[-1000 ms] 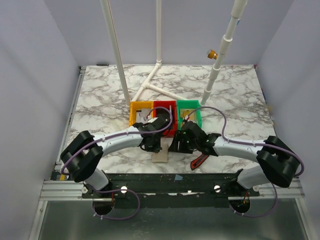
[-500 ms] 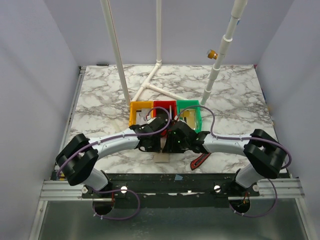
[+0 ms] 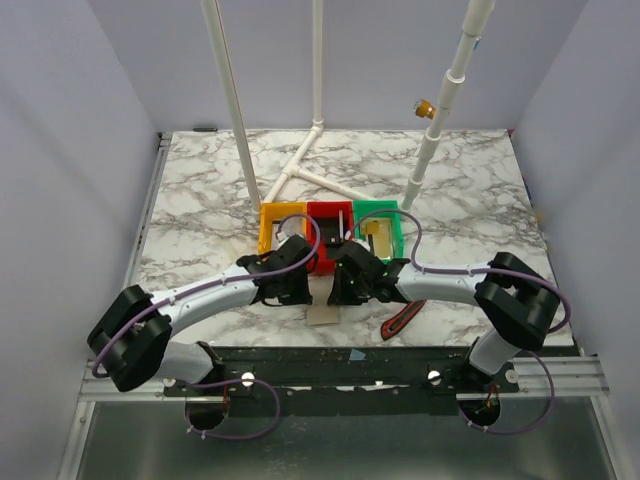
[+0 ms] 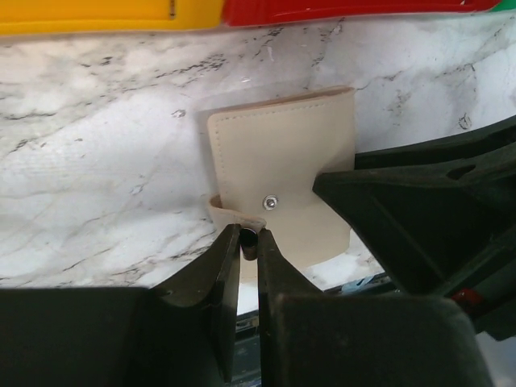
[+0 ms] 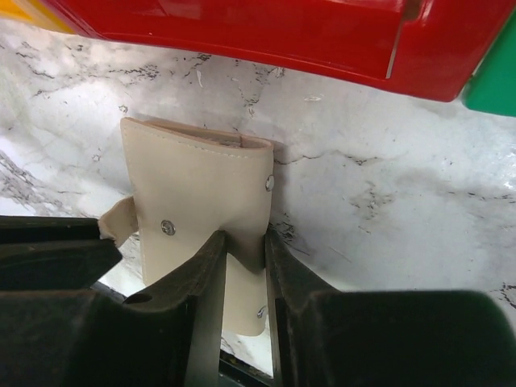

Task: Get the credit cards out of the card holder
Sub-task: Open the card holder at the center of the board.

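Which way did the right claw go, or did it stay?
Yes. The right gripper slid left, from below the green bin to below the red bin.

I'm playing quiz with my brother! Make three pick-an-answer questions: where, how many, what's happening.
1. Where is the card holder? A on a shelf; B inside a bin; C on the table, beside the red bin.
2. How many other bins flank the red bin? A one; B two; C four.
3. What is the left gripper doing? A pinching the holder's strap; B standing wide open; C lifting a bin.
Answers: C, it lies on the table; B, a yellow bin and a green bin; A, it is shut on the strap.
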Controlling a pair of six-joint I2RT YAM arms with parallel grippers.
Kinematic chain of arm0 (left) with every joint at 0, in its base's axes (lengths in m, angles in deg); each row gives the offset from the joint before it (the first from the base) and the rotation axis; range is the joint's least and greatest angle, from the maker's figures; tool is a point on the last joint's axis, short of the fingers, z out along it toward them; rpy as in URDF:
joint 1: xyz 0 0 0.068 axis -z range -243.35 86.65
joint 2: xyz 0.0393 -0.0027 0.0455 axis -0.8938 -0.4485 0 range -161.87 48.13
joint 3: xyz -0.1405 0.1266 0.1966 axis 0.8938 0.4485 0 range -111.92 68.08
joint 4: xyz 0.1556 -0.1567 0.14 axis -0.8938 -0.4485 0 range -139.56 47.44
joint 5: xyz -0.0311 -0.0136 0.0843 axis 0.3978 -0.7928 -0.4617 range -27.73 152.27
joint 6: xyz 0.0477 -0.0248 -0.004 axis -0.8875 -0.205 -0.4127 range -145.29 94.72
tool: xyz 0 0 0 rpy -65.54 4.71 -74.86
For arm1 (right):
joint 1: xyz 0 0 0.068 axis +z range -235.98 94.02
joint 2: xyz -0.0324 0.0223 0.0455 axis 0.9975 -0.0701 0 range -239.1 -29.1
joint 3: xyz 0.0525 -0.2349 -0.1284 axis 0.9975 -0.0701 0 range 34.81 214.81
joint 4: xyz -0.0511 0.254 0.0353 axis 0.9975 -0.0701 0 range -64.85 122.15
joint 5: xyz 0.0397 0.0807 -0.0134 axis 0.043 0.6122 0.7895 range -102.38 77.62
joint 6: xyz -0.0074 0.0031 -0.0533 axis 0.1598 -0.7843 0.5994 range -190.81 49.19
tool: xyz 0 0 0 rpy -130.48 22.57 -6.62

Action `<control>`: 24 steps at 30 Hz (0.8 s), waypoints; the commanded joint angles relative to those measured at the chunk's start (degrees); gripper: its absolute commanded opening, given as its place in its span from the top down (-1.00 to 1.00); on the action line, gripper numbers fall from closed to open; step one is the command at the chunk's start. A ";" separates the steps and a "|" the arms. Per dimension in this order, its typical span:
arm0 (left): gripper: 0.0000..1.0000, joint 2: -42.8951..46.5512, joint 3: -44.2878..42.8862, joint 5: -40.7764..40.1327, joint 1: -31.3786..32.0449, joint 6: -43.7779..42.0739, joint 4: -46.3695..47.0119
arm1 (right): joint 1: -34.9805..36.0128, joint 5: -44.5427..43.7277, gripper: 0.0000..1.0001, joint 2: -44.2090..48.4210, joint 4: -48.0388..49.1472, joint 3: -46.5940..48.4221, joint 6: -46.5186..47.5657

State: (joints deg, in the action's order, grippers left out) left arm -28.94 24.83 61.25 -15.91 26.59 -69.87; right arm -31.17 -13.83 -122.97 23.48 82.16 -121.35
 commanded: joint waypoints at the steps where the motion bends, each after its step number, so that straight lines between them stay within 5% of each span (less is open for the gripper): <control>1: 1.00 5.42 2.22 0.70 -1.19 -0.83 -0.53 | 0.39 -4.57 0.49 -1.27 -5.51 -0.81 0.50; 10: 1.00 11.56 1.32 -0.87 -1.36 -2.26 -4.85 | 0.39 -5.37 0.02 3.11 -8.96 3.51 2.59; 24: 1.00 14.72 -2.58 3.50 -1.32 -2.39 -2.58 | 1.56 -6.27 -0.29 8.47 -10.20 6.45 3.72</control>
State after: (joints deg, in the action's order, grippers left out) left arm -15.68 24.79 62.13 -17.09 25.04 -73.13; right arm -30.54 -18.16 -115.69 15.18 87.13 -118.73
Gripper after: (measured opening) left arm 0.119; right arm 0.617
